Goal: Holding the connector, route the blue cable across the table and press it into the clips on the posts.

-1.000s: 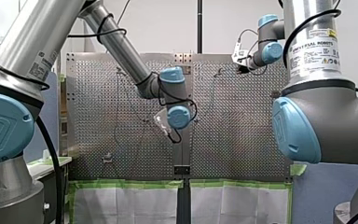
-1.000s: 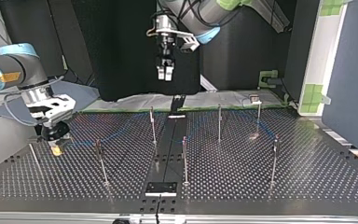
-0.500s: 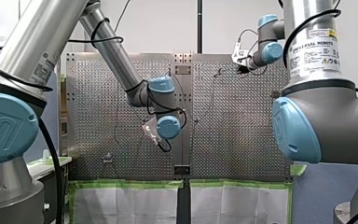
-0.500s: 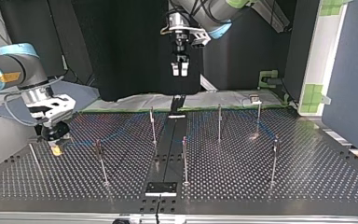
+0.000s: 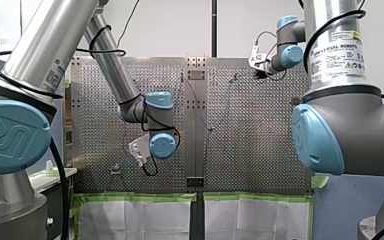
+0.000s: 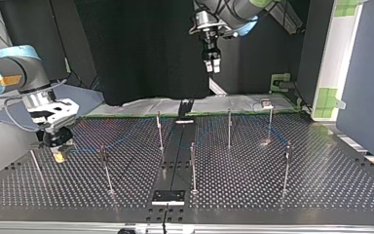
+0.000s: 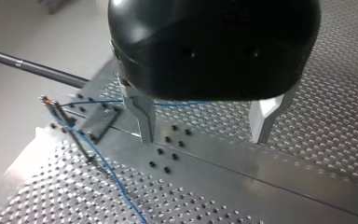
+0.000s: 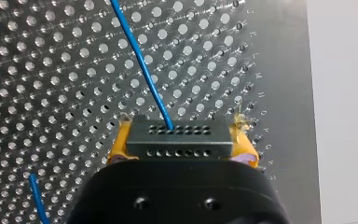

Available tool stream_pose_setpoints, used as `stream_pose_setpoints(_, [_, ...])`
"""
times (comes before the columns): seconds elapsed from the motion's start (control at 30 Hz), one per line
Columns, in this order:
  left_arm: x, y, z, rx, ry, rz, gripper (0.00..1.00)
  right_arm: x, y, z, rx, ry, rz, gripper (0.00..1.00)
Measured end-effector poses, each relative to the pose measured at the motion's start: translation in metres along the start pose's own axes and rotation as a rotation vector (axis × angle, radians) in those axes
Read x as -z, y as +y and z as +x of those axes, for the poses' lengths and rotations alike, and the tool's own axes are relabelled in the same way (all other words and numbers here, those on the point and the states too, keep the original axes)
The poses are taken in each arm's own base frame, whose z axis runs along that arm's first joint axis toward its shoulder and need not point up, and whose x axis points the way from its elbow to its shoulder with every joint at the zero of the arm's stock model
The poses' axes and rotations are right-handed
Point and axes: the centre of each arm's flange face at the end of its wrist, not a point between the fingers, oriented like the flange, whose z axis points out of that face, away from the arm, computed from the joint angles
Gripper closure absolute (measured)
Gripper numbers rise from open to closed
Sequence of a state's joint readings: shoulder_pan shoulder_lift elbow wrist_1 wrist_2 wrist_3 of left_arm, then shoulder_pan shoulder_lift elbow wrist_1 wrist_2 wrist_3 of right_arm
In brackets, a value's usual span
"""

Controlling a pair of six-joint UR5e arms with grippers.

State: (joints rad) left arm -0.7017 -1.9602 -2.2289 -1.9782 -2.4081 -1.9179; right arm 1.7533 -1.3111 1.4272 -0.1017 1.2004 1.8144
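Cable (image 8: 142,65) is running ahead from the connector (image 8: 177,133) my right gripper (image 8: 181,142) is clamping. My left gripper (image 7: 204,135) is hanging wide, empty, over it. It already runs from post to post.

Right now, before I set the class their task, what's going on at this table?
My right hand grips the connector low over the table at the top view's left, with the blue cable running out of it toward the thin posts. My left hand hangs open and empty high above the table. Whether the cable is pressed in anywhere is too fine to tell.
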Motion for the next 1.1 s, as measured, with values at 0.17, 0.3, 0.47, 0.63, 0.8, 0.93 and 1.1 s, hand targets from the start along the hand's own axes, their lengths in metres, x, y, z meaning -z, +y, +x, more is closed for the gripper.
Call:
stream_pose_setpoints(0.17, [0.014,0.015,0.003,-0.069,0.026,-0.003,0.0,0.0,0.0,0.0,0.0,0.0,0.0,1.0])
stream_pose_setpoints(0.3, [0.017,0.019,0.004,-0.085,0.032,-0.004,0.0,0.0,0.0,0.0,0.0,0.0,0.0,1.0])
stream_pose_setpoints(0.47, [0.018,0.019,0.004,-0.088,0.033,-0.004,0.0,0.0,0.0,0.0,0.0,0.0,0.0,1.0])
stream_pose_setpoints(0.63, [0.018,0.019,0.004,-0.088,0.033,-0.004,0.0,0.0,0.0,0.0,0.0,0.0,0.0,1.0])
stream_pose_setpoints(0.8, [0.018,0.019,0.004,-0.088,0.033,-0.004,0.0,0.0,0.0,0.0,0.0,0.0,0.0,1.0])
stream_pose_setpoints(0.93, [0.018,0.019,0.004,-0.088,0.033,-0.004,0.0,0.0,0.0,0.0,0.0,0.0,0.0,1.0])
stream_pose_setpoints(1.1, [0.018,0.019,0.004,-0.088,0.033,-0.004,0.0,0.0,0.0,0.0,0.0,0.0,0.0,1.0])
